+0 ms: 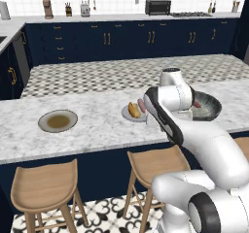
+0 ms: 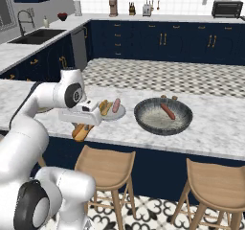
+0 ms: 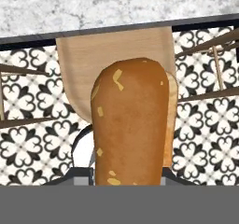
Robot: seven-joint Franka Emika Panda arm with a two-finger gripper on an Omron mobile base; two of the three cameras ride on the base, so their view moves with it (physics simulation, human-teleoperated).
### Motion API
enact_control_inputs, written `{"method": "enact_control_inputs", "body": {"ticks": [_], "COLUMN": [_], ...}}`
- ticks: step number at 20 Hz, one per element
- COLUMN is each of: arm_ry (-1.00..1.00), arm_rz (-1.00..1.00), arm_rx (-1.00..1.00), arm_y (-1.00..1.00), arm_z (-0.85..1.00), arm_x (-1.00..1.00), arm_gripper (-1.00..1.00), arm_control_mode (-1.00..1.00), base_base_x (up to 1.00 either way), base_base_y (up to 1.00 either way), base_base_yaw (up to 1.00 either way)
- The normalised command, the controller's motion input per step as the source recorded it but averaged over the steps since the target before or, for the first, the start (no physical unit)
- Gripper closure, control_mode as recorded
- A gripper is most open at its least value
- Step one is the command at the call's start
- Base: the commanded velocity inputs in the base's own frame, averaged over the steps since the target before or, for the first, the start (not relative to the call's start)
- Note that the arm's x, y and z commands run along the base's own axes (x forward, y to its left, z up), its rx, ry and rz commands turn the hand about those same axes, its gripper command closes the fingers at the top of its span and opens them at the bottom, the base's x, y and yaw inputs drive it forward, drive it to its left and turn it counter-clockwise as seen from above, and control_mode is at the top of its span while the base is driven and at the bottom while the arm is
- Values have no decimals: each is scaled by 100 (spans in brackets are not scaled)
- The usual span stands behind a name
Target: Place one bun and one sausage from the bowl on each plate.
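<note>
So the arm is mid-carry right now: the gripper (image 2: 82, 130) is clamped on a bun (image 3: 130, 125), holding it out past the front edge of the marble counter (image 1: 97, 130), over the wooden stool (image 3: 84, 59) and the patterned floor. The light grey plate (image 2: 120, 113) by the bowl already has a bun and a sausage on it, so my guess is this bun is headed for the other plate (image 1: 58, 121), the one with the brownish-olive centre, which sits bare well off to the arm's left. One sausage (image 2: 167, 111) is lying in the dark bowl (image 2: 143, 121), so that would be the last pickup after this. Next move probably needs the bun brought back in over the counter and swung leftward along it, then lowered onto that plate. The path looks open, nothing on the marble between the two plates. The counter edge shouldn't be a catch: the bun hangs above counter level, so it likely clears the lip without lifting first.
</note>
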Motion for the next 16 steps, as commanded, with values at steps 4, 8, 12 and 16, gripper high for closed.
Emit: {"method": "enact_control_inputs", "body": {"ticks": [4,8,12,16], "arm_ry": [0,0,0,0], "arm_rz": [-3,0,0,0], "arm_rx": [3,0,0,0], "arm_y": [0,3,36,0], "arm_z": [-4,-2,-3,0], "arm_x": [-5,0,0,0], "arm_gripper": [100,100,100,100], "arm_control_mode": [-100,-100,100,100], "base_base_x": [0,0,0,0], "base_base_y": [0,0,50,100], "base_base_yaw": [0,0,0,0]}}
